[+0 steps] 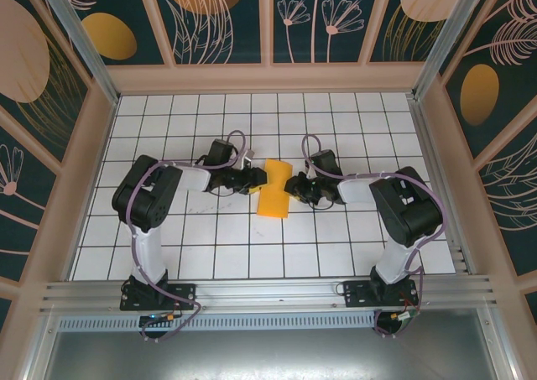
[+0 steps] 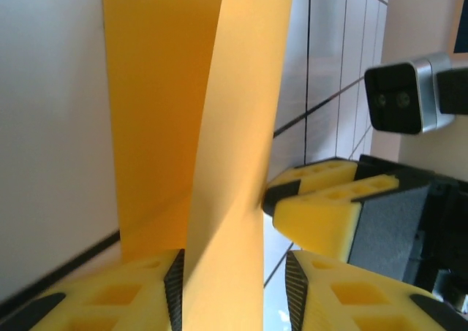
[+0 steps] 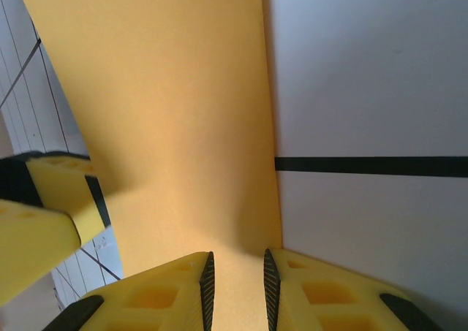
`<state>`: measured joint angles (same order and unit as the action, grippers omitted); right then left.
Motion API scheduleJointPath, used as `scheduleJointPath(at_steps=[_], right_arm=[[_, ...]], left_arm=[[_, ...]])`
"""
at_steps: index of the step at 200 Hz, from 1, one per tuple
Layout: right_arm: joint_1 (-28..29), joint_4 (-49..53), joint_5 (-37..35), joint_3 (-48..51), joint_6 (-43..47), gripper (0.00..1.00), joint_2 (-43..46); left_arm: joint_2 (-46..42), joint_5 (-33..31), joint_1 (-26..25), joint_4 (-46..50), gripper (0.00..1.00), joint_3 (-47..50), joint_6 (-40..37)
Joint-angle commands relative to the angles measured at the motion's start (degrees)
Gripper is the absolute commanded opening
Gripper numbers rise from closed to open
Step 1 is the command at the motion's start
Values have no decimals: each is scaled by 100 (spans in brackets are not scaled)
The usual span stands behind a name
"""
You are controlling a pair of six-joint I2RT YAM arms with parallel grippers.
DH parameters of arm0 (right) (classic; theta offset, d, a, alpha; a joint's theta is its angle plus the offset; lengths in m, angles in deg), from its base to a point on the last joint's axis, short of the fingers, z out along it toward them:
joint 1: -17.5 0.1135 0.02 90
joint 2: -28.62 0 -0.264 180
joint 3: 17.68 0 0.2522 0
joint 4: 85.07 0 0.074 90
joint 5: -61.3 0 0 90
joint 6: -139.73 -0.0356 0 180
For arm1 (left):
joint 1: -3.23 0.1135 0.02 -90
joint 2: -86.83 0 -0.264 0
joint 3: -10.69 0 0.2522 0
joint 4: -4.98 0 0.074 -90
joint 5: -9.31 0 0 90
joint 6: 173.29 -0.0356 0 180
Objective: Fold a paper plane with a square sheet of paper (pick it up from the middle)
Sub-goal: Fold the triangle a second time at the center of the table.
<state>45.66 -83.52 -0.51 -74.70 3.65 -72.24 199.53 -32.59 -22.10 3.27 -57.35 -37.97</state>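
Note:
The square sheet of paper is orange-yellow, folded into a narrow strip at the table's middle. My left gripper reaches it from the left and my right gripper from the right. In the left wrist view a raised flap of the paper runs between the open left gripper, against its left pad, with a gap to the right pad. In the right wrist view the paper is raised in front of the right gripper, whose jaws stand a narrow gap apart.
The white grid-tiled table is walled by wooden frames with printed panels. The right gripper's yellow finger and wrist camera sit close opposite the left gripper. The arm bases stand at the near edge.

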Motion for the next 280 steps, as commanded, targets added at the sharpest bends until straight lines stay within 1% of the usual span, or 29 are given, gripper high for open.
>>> scheduleJointPath(at_steps=[1,50,66,76,81,104,120,142,167,181,187,206,210,218,222,232,246,255,280], right_arm=[[25,-161,68,162,-115,29,23],[23,-419,156,197,-209,30,135],[23,-521,197,218,-241,30,241],[23,-555,180,247,-243,31,367],[23,-555,142,273,-260,33,453],[-18,-517,-141,428,-231,40,937],[-39,-363,-480,527,-182,42,1258],[-39,-230,-875,695,-133,43,1594],[-39,-258,-929,811,-163,43,1727],[-39,-265,-924,828,-169,43,1728],[-38,-268,-941,836,-177,43,1746],[-37,-291,-1121,895,-250,43,1885],[-39,-292,-1176,913,-271,43,1929],[-39,-235,-1298,947,-297,43,2027],[-39,-207,-1368,958,-308,43,2083],[-36,-107,-1540,993,-318,43,2214],[-38,60,-1788,1051,-335,43,2396],[-42,135,-1932,1094,-361,43,2491],[-65,158,-2134,1230,-471,44,2675]], left_arm=[[-252,386,-51,-615,40,293,305],[-318,446,-118,-943,34,552,505],[-328,443,-138,-1113,28,620,608],[-357,397,-140,-1125,20,646,627],[-382,361,-138,-1125,18,668,635],[-550,358,-140,-1091,9,735,590],[-729,331,-139,-939,2,795,460],[-951,331,-135,-577,0,835,175],[-1248,370,-127,-261,0,910,-75],[-1417,242,-107,241,0,828,-337],[-1688,164,-93,487,0,760,-454],[-2214,-277,49,1277,0,464,-731],[-2316,-372,84,1649,0,317,-865],[-2517,-724,139,2388,0,-26,-1208],[-2606,-1005,156,2764,0,-102,-1368],[-2805,-1705,159,3657,0,-732,-1675],[-3015,-2339,159,4429,0,-1208,-1886],[-3082,-2539,159,4646,0,-1371,-1887],[-2989,-2578,27,4720,0,-1410,-1856]])
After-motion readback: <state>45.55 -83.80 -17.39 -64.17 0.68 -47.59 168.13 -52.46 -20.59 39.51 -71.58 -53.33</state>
